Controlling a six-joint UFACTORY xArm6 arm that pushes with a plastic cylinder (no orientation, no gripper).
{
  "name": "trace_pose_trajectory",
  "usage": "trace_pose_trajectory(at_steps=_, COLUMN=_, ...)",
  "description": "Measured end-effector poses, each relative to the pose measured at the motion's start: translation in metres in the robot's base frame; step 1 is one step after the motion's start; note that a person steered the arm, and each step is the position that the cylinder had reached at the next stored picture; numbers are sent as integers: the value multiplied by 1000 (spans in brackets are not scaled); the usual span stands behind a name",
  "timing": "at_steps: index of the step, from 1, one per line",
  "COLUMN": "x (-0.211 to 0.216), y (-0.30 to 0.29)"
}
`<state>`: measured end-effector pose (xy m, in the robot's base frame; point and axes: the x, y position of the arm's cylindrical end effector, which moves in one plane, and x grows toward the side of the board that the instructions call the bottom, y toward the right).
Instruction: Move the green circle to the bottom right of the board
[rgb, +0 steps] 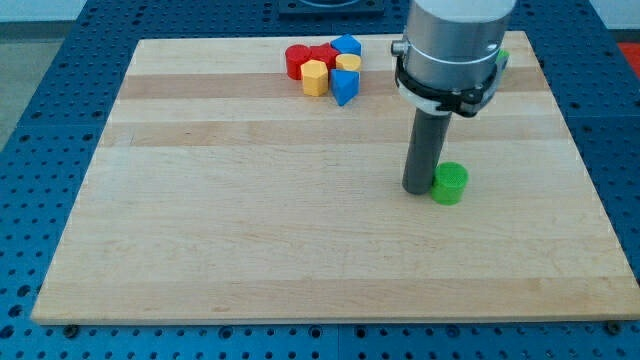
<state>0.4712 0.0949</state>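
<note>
The green circle (450, 183) is a short green cylinder on the wooden board (250, 220), right of the middle. My tip (418, 189) stands on the board just to the circle's left, touching or nearly touching its side. The dark rod rises from there to the arm's grey body at the view's top.
A tight cluster sits near the board's top edge: a red block (297, 60), another red block (321, 53), a yellow block (315, 77), a second yellow block (348, 63), a blue block (346, 44) and another blue block (344, 87). A green block (503, 59) peeks out behind the arm at the top right.
</note>
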Motion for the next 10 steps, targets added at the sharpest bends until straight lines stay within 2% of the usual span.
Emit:
trace_pose_trajectory(at_steps=1, x=-22, y=0)
trace_pose_trajectory(at_steps=2, x=-21, y=12)
trace_pose_trajectory(at_steps=5, x=42, y=54)
trace_pose_trajectory(at_steps=10, x=48, y=95)
